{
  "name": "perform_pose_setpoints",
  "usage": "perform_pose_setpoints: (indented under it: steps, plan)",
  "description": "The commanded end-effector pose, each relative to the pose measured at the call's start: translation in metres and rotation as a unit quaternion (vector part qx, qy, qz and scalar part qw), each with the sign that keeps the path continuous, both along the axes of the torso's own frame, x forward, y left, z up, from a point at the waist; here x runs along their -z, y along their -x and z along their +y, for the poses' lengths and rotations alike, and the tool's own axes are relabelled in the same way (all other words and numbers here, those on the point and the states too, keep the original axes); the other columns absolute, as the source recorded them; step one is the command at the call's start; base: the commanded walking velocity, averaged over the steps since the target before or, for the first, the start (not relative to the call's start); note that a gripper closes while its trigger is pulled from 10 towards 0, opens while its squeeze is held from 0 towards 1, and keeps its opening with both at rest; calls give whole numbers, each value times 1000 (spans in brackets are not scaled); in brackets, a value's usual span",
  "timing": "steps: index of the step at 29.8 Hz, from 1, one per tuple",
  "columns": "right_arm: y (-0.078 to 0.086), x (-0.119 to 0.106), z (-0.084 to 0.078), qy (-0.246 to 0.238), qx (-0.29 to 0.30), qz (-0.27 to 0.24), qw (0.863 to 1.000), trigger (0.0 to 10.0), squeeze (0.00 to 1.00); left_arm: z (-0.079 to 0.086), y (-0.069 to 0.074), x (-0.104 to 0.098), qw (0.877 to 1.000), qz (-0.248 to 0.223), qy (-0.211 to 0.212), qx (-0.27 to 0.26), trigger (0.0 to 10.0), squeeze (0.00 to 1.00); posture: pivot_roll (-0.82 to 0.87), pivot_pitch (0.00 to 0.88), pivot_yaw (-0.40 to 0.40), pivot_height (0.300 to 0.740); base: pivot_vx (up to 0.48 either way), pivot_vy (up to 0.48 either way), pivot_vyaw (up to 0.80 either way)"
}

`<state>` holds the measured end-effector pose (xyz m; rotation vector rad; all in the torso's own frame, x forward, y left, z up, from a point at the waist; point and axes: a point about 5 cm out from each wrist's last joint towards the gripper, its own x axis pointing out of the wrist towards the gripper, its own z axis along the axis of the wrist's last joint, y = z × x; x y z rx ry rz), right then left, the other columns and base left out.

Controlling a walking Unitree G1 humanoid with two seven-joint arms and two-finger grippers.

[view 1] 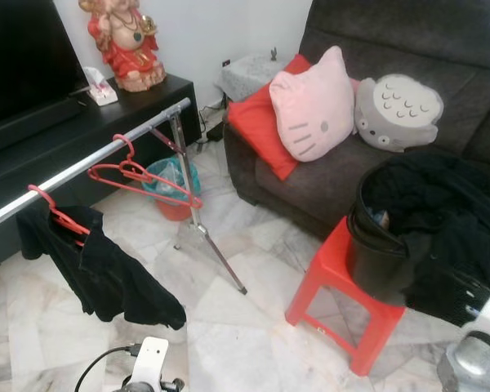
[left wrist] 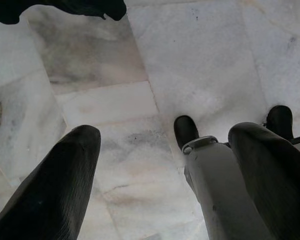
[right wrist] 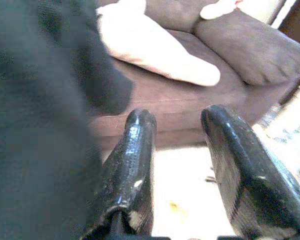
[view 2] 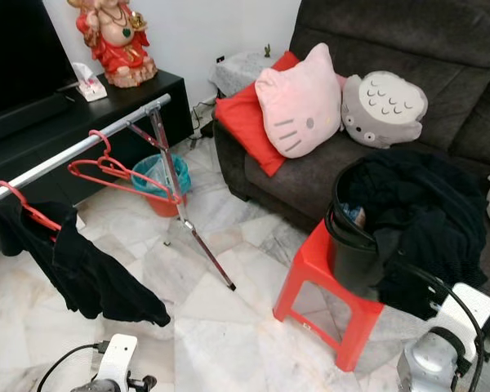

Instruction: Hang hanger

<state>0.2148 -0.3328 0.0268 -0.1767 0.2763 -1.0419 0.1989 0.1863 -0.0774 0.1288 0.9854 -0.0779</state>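
Rail carries an empty red hanger near its stand; another holds a black garment. Left gripper gapes empty over floor tiles. Right gripper spreads empty beside dark cloth; reaching sideways might snag it.

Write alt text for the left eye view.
A silver clothes rail holds an empty red hanger and a second red hanger carrying a black garment. Right of it, a black bucket of dark clothes sits on a red stool before a grey sofa.
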Motion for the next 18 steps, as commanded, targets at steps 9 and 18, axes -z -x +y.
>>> perform_pose_setpoints:
  steps: [9,18]
  plan:
    - [-28,-38,31,78,-139,-133,978,10000,0,4,0,0,1000,2,-4,-5,10000,0,-4,0,46,740,0,0,0]
    - [-47,-51,57,96,-239,-148,955,10000,0,3,0,0,1000,0,-4,-7,10000,0,-10,0,44,740,0,0,0]
